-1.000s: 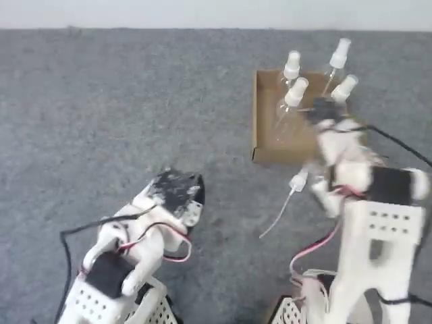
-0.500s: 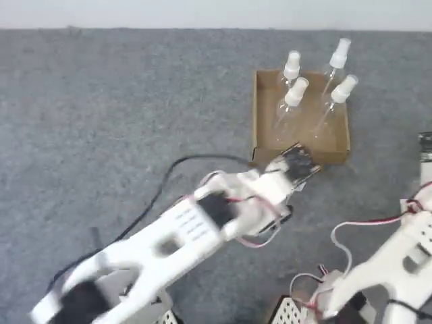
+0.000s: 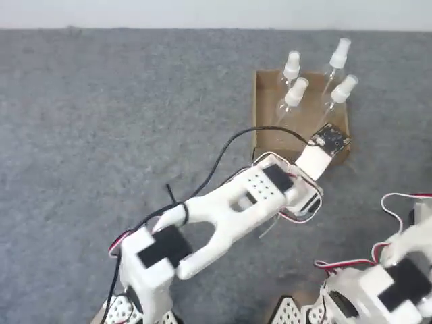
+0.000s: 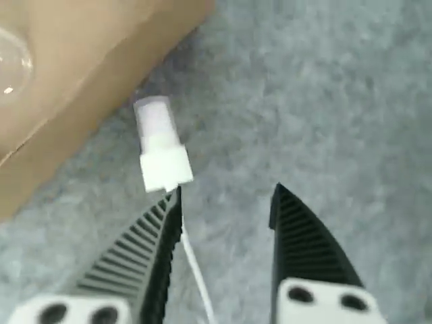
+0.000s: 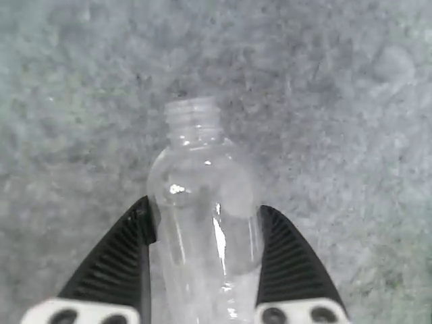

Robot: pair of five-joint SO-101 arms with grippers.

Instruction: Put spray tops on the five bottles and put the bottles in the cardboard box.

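at the last capping step, judging by four bottles (image 3: 295, 94) standing capped in the cardboard box (image 3: 256, 115) at the far right. holding the fifth bottle (image 5: 200, 155) in the right gripper (image 5: 206, 206), clamped on its clear body, neck bare and open, above the carpet. hovering with the left gripper (image 4: 227, 191) spread apart over the loose spray top (image 4: 162, 158), lying on the carpet just beside the box's near wall, with its thin tube (image 4: 194, 263) running back past one finger. next, probably: shift sideways to bring the white head between the fingers rather than off one tip; close on the head, not the tube; lift clear of the box wall; then feed the tube into the open neck. some risk of pushing the top against the cardboard while closing.
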